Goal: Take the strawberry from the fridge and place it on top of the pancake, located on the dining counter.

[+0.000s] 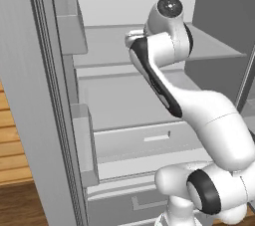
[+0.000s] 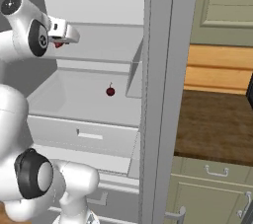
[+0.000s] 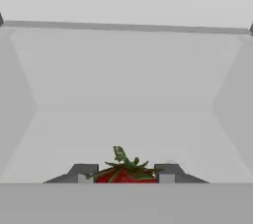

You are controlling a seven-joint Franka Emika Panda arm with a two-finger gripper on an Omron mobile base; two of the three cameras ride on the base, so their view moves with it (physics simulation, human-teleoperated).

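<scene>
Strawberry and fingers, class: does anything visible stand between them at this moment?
Nothing visible does. In the hand view the strawberry sits directly between the two fingers, which are closed against its sides on the fridge shelf. The cherry lies on a lower shelf, away from the grasp.

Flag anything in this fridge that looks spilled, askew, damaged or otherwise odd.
Nothing stands out. The gripper is shut on the strawberry, green cap up, above a clean white shelf. The cherry sits alone on a lower shelf, with nothing spilled or damaged around it.
</scene>
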